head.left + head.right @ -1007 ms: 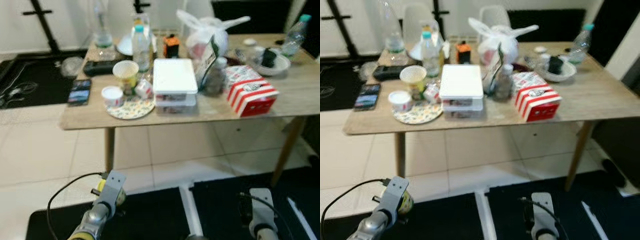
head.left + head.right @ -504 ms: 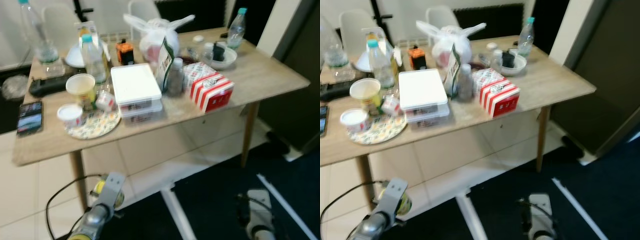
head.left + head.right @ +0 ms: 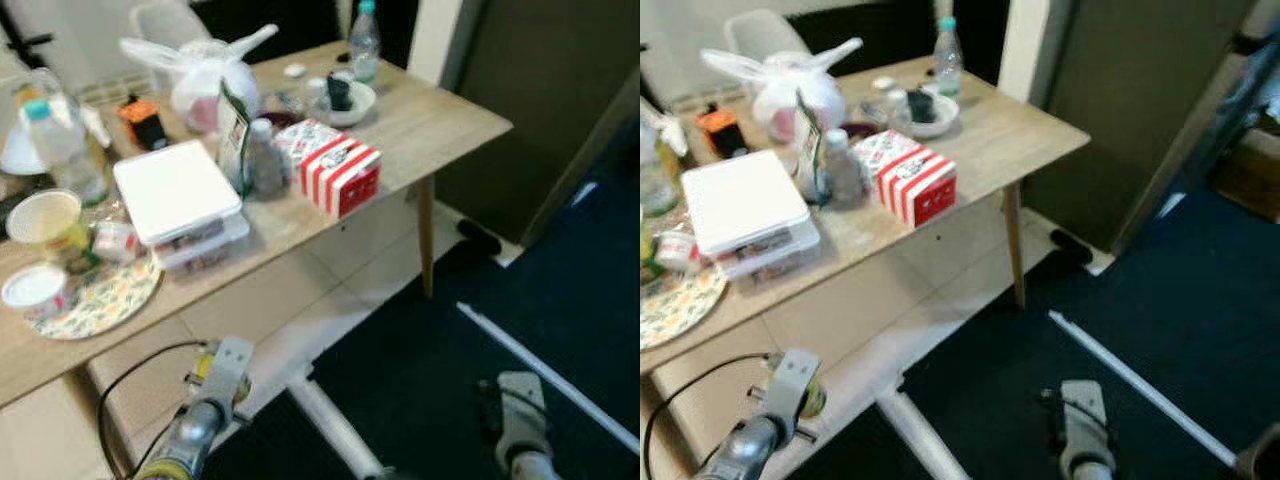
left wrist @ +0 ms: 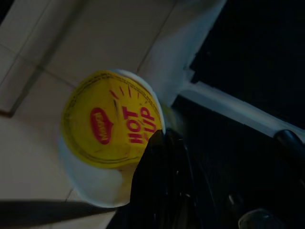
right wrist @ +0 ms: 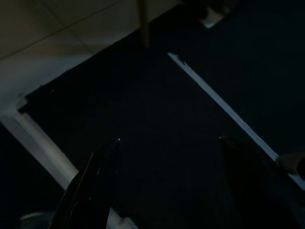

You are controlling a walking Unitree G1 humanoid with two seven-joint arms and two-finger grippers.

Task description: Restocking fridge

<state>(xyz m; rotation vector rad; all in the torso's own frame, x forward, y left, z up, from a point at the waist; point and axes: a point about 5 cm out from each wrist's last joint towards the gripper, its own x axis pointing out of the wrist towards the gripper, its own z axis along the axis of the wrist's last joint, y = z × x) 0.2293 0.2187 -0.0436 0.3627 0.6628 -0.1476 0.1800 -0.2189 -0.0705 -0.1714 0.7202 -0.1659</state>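
Observation:
My left gripper (image 4: 152, 148) hangs low at my left side, shut on a small white cup with a yellow "HOT CUP" lid (image 4: 109, 129). One black finger (image 4: 159, 176) lies across the cup's rim. In the eye views a bit of the yellow cup (image 3: 203, 371) peeks out beside the left wrist. My right gripper (image 5: 169, 181) hangs at my right over dark carpet, open, with nothing between its fingers (image 5: 95, 176). A tall dark panel (image 3: 520, 90) stands past the table's right end; I cannot tell whether it is a fridge.
A wooden table (image 3: 450, 110) on my left carries a white lidded box (image 3: 175, 190), a red-striped box (image 3: 335, 170), a plastic bag (image 3: 200, 80), a bottle (image 3: 365, 30) and a flowered plate (image 3: 95, 300). Dark blue carpet (image 3: 480, 330) with a white strip (image 3: 540, 365) lies ahead.
The whole view has swung right: the table slid to the left and the dark panel and carpet came into sight. Both arms hang as before, the cup still held.

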